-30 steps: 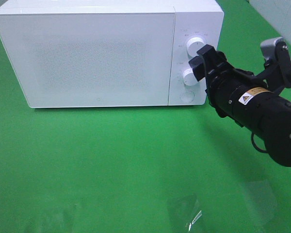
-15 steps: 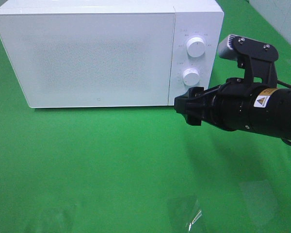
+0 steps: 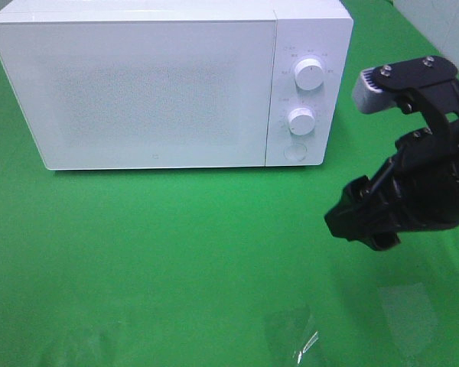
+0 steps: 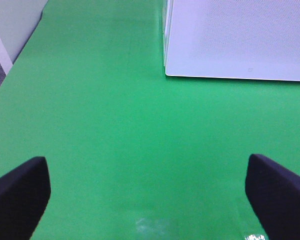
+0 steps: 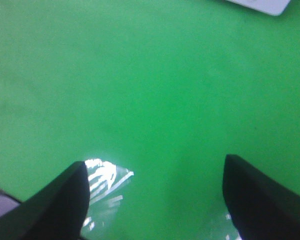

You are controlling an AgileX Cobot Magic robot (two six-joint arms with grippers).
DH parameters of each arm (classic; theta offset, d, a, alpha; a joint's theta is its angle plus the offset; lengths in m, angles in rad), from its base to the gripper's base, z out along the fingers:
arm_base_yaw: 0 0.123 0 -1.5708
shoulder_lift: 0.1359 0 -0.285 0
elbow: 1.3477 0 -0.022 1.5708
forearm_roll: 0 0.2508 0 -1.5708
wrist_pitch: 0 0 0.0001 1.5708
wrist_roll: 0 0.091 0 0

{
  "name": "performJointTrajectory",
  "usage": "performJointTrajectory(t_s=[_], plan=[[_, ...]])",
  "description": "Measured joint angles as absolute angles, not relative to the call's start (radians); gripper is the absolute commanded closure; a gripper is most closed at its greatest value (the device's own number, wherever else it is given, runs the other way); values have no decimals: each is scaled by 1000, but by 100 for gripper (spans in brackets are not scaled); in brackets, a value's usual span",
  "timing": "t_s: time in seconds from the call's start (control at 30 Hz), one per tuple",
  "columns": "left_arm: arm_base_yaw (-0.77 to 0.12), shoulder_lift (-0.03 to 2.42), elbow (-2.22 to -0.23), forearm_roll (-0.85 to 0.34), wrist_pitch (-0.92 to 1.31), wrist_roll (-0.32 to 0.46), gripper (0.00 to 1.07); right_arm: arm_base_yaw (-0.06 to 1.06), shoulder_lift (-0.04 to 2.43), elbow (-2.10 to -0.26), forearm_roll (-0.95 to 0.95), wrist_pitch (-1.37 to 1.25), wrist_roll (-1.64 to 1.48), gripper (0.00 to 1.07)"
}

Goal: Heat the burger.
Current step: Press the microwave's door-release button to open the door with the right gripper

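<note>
When I look down from the high camera, I see a big white box-shaped microwave oven (image 3: 153, 84) at the back of the flat green desk (image 3: 176, 252). Its door is shut. On its right side are two round white knobs, one (image 3: 309, 74) above the other (image 3: 301, 120), and a small round white button (image 3: 294, 151) sits under them. I cannot tell where the burger is, because none of my views shows it.

My black right arm (image 3: 424, 180) hangs over the right part of the desk. It is in front of the microwave oven and apart from it, and it tips down toward the middle of the desk. A small grey camera (image 3: 371, 86) sits on top of it. In the right wrist view the right jaws stand apart, with only green desk between them. They hold nothing. A shiny scrap of clear plastic (image 5: 105, 177) lies on the desk just beside one jaw tip. From up high I see two such scraps near the front of the desk.

In the left wrist view the left jaws are spread wide. Only green desk shows between them, so they hold nothing too. A corner of the microwave oven sits ahead of them, well apart.
</note>
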State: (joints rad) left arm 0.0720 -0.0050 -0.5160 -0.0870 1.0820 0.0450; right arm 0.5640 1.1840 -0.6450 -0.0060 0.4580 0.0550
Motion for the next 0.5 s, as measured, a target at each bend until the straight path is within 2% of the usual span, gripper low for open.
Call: performJointTrajectory(t_s=[0.4, 0.5], plan=[[72, -5, -516, -87, 1082, 45, 9, 564, 1045, -646, -17, 738, 52, 37], [72, -5, -516, -87, 1082, 45, 9, 564, 930, -646, -21, 779, 52, 37]])
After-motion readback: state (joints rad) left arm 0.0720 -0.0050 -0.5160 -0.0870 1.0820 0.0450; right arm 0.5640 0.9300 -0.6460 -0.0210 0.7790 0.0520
